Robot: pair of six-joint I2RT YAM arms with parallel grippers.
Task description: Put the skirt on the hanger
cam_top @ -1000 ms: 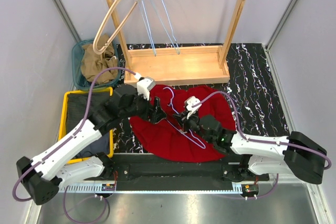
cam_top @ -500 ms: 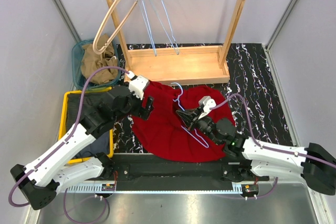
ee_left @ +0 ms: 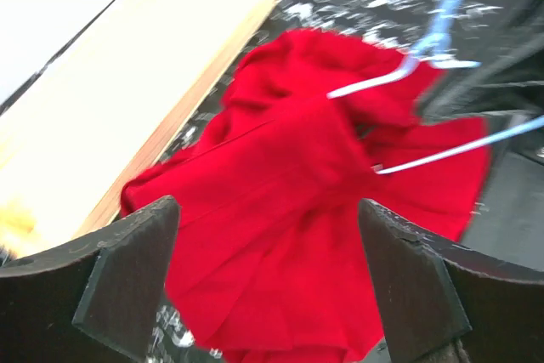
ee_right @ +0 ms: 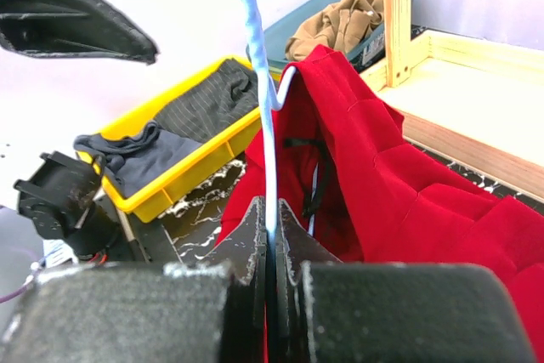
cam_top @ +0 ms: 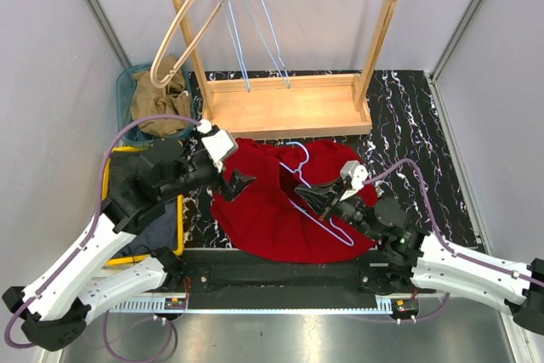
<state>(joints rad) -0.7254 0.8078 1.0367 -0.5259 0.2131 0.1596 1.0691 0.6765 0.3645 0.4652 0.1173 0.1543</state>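
the rack (cam_top: 289, 108) stands at the far side. the skirt (cam_top: 268, 214) lies bunched on the table just in front of its base, between the two arms. only the top view shows this layout, and the hanger's long axis running diagonally from far left to near right, hook toward the rack. the right wrist view alone shows the right gripper (ee_right: 270, 223) clenched on the hanger (ee_right: 264, 125) wire, with the yellow bin (ee_right: 183, 167) behind. the left wrist view shows the left gripper (cam_top: 238, 183) spread wide above the skirt, grasping nothing.
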